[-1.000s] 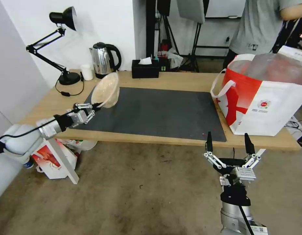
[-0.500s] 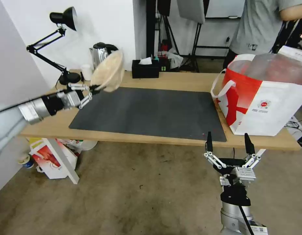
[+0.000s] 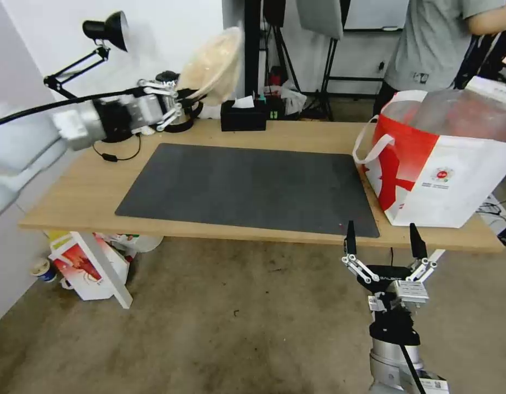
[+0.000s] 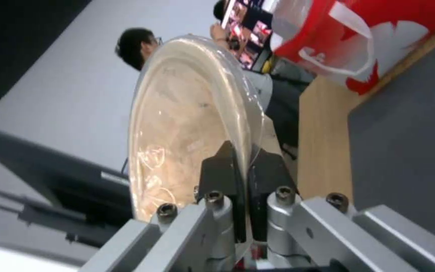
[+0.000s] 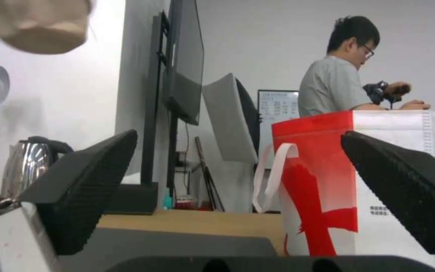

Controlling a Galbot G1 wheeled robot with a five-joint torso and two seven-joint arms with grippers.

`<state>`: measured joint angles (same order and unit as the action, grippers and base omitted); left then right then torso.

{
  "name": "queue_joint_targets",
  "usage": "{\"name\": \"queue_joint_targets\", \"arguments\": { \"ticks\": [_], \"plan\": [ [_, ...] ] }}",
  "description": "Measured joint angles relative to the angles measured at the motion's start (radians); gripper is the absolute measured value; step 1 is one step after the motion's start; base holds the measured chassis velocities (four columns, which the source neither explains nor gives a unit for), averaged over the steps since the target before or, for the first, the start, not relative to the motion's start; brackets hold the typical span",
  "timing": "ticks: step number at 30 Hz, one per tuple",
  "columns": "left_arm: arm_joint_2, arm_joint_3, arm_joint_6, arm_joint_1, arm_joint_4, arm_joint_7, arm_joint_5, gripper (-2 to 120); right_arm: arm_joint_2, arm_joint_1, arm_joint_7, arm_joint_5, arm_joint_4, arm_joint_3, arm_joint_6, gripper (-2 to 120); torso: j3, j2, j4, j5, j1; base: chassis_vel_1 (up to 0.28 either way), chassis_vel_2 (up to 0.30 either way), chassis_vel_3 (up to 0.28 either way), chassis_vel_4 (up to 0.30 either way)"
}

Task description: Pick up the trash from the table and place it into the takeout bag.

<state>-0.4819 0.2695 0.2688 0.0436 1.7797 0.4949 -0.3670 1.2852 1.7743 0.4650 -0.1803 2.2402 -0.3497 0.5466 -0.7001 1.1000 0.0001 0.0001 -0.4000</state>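
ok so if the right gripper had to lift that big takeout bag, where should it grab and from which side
Probably the white loop handle on the takeout bag's red end facing the dark mat. It stands clear of the wall, so jaws could close around the strap, coming in from the mat side. The right gripper is open in front of the table's near edge, above the table top; the left gripper is holding the beige bowl.

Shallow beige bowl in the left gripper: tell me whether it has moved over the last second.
Yes. The shallow beige bowl, pinched at its rim by the left gripper, has risen and shifted toward the takeout bag: earlier beside the steel kettle, now above it.
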Motion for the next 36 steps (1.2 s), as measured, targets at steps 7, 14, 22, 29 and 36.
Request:
{"name": "queue_joint_targets", "arguments": {
  "ticks": [7,14,22,29,36],
  "plan": [
    [-0.117,0.113,-0.011,-0.138,-0.062,0.000,0.004,0,0.000,0.000,0.000,0.000,0.000,0.000,0.000,100,0.000,0.000,-0.0002,0.0002,0.000,0.000,0.000,0.000,0.000],
    [-0.186,0.154,-0.014,-0.181,-0.098,0.000,0.008,0,0.000,0.000,0.000,0.000,0.000,0.000,0.000,100,0.000,0.000,-0.0001,0.0003,0.000,0.000,0.000,0.000,0.000],
    [-0.280,0.198,-0.015,-0.226,-0.159,0.000,0.020,0,0.000,0.000,0.000,0.000,0.000,0.000,0.000,100,0.000,0.000,-0.0001,0.0002,0.000,0.000,0.000,0.000,0.000],
    [-0.399,0.222,-0.010,-0.247,-0.234,0.001,0.035,0,0.000,0.000,0.000,0.000,0.000,0.000,0.000,100,0.000,0.000,-0.0001,0.0000,0.000,0.000,0.000,0.000,0.000],
    [-0.494,0.256,-0.008,-0.274,-0.290,0.001,0.041,0,0.000,0.000,0.000,0.000,0.000,0.000,0.000,100,0.000,0.000,-0.0001,0.0000,0.000,0.000,0.000,0.000,0.000]
  ]
}}
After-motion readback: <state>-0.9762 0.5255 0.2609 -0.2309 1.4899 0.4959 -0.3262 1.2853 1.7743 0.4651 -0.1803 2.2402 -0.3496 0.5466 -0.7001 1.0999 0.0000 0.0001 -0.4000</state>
